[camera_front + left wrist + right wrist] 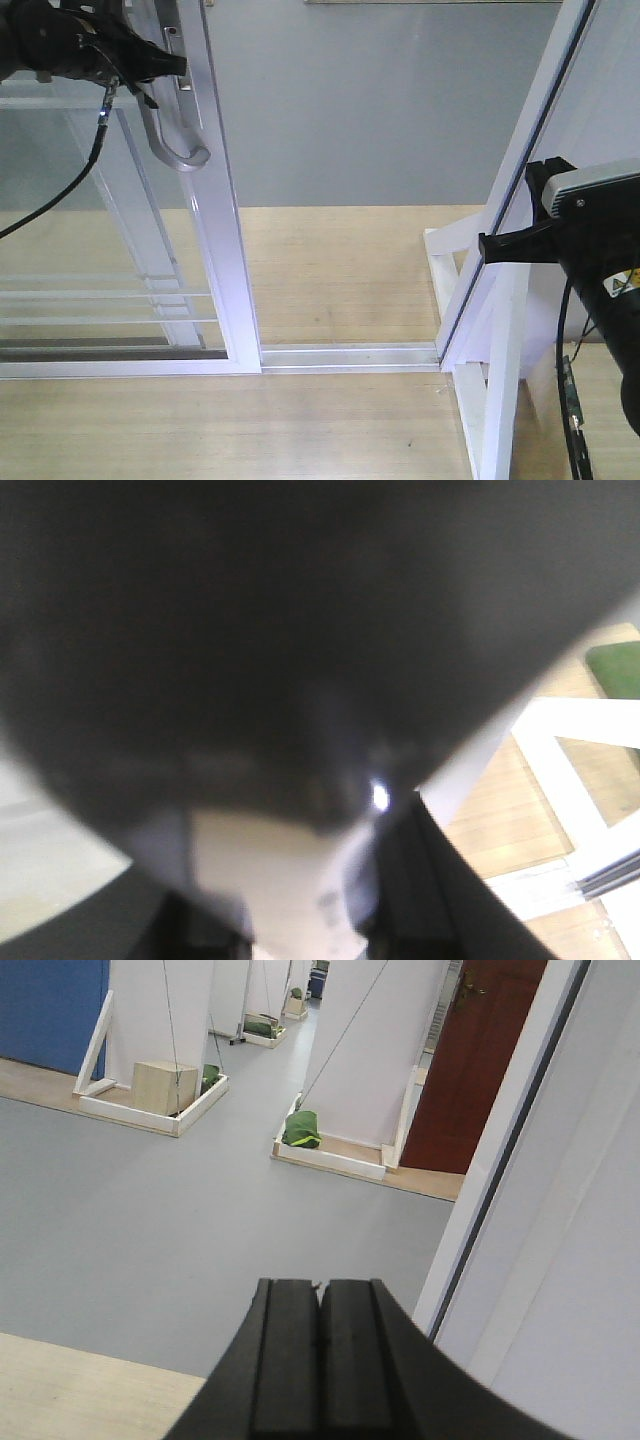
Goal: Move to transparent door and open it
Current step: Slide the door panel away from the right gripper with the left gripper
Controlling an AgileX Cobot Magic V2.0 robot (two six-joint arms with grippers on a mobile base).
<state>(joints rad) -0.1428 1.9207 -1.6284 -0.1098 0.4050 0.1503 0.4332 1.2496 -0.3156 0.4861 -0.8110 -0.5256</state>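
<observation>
The transparent door [100, 250], glass with thin white bars in a glossy white frame, stands at the left of the front view, with an open gap to its right. Its curved grey handle [185, 158] hangs on the stile. My left gripper [172, 78] is at the handle's top, one finger on each side of it. The left wrist view is blurred and mostly dark; there my left gripper [290, 920] has a pale bar [270, 880] between its fingers. My right gripper [490, 245] is shut and empty beside the right-hand jamb [540, 150]; it also shows in the right wrist view [320, 1285].
A white floor track [350, 355] crosses the gap. A white wooden brace [500, 380] stands at the jamb's foot. Beyond lies grey floor with white partition stands, a green bag [300, 1130], a wooden box [165, 1085] and a red-brown door [480, 1060].
</observation>
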